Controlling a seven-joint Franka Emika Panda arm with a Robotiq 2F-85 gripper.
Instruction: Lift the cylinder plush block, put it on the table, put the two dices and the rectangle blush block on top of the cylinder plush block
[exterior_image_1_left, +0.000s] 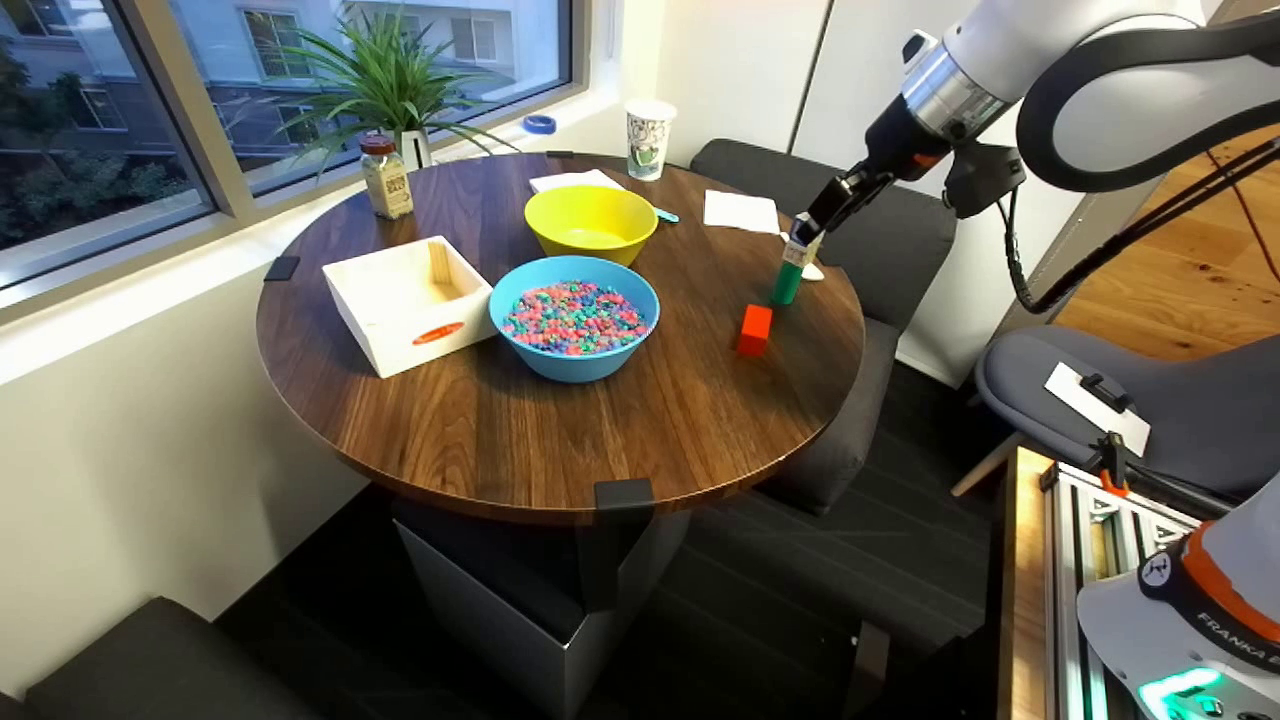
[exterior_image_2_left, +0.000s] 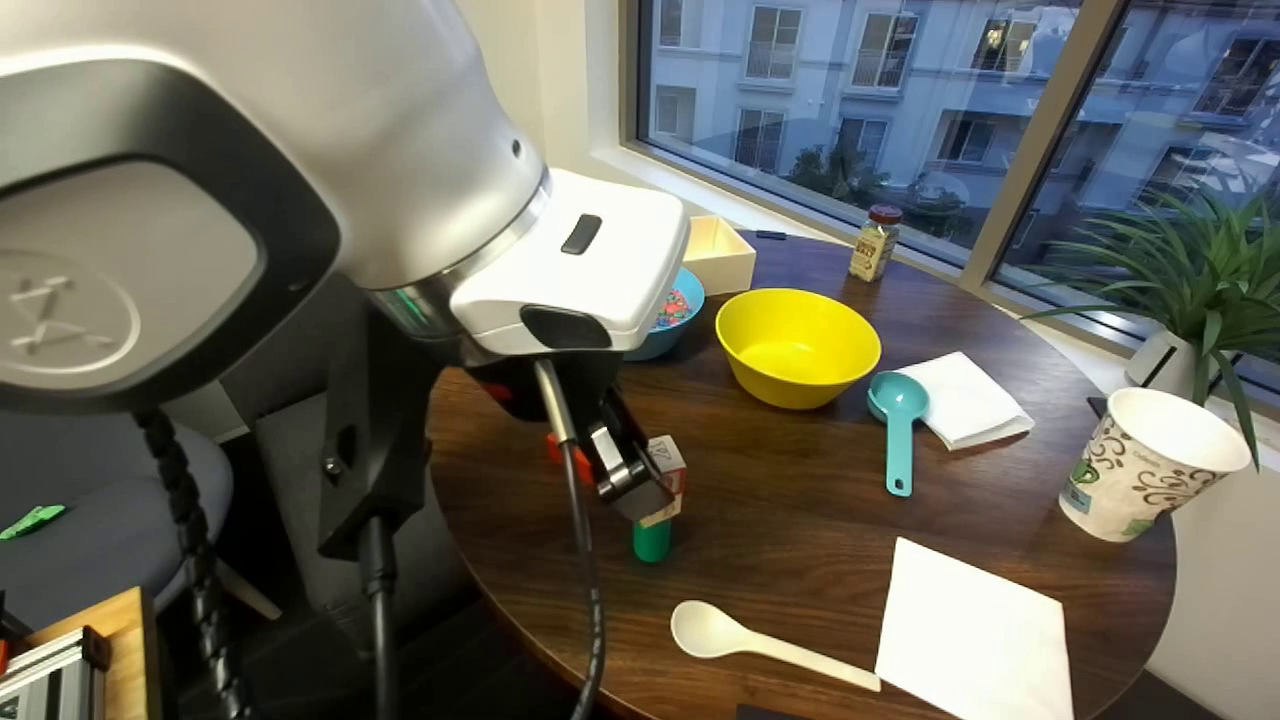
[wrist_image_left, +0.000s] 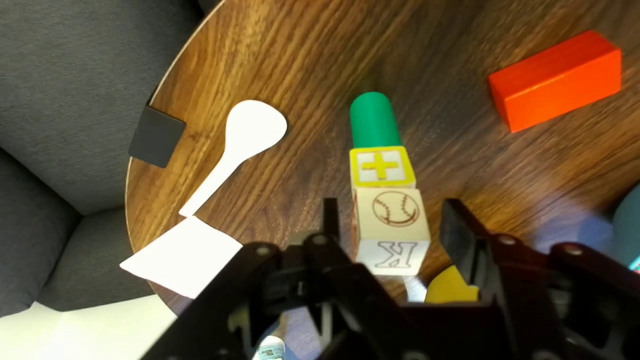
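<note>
The green cylinder block (wrist_image_left: 374, 120) stands upright on the dark brown round table (exterior_image_1_left: 560, 440), also seen in both exterior views (exterior_image_1_left: 787, 286) (exterior_image_2_left: 652, 541). Two whitish dice are stacked on it: the lower die (wrist_image_left: 382, 167) with a yellow plus, the upper die (wrist_image_left: 392, 215) with a baseball and a letter K. My gripper (wrist_image_left: 390, 212) is open, its fingers on either side of the upper die with a visible gap on each side. The red rectangular block (wrist_image_left: 555, 82) lies on the table beside the cylinder; in an exterior view it (exterior_image_2_left: 570, 460) is partly hidden behind the gripper.
A white spoon (exterior_image_2_left: 765, 645) and napkin (exterior_image_2_left: 975, 630) lie near the cylinder. A blue bowl of beads (exterior_image_1_left: 575, 365), yellow bowl (exterior_image_1_left: 590, 225), wooden box (exterior_image_1_left: 400, 330), paper cup (exterior_image_1_left: 648, 140), teal scoop (exterior_image_2_left: 899, 440) and spice jar (exterior_image_1_left: 387, 185) stand further off.
</note>
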